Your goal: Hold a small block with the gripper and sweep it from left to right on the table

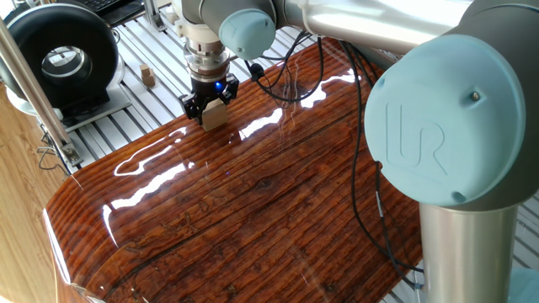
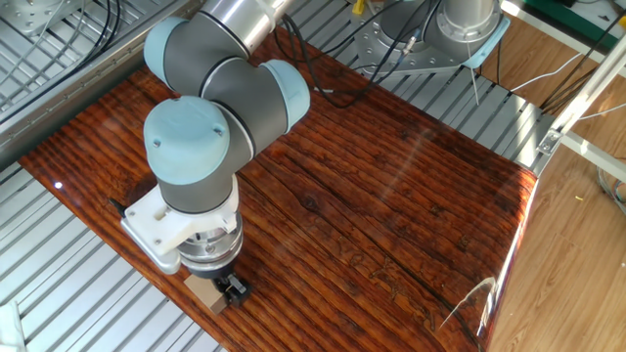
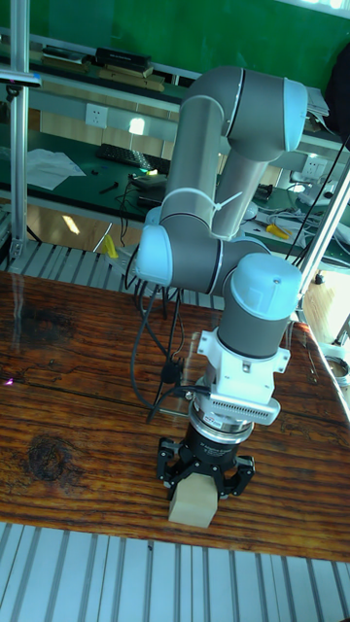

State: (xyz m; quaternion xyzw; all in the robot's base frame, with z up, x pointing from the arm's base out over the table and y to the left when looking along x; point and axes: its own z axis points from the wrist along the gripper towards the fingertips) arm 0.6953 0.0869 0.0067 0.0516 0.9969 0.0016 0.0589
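Observation:
The small block (image 1: 214,115) is a light-tan wooden cube resting on the glossy reddish-brown table (image 1: 253,202) near its edge. My black gripper (image 1: 210,108) points straight down and is shut on it, fingers on both sides. From the other fixed view the block (image 2: 204,292) peeks out under the wrist, with the gripper (image 2: 223,287) mostly hidden by the arm. The tall fixed view has the block (image 3: 193,500) clamped in the gripper (image 3: 199,483) close to the table's (image 3: 68,428) front edge.
A tiny darker wooden piece (image 1: 148,77) lies on the silver slatted surface (image 1: 126,118) beyond the table. A black round device (image 1: 63,55) stands at the far left. Black cables (image 1: 362,168) hang over the board. The arm's big joint (image 1: 446,118) blocks the right foreground.

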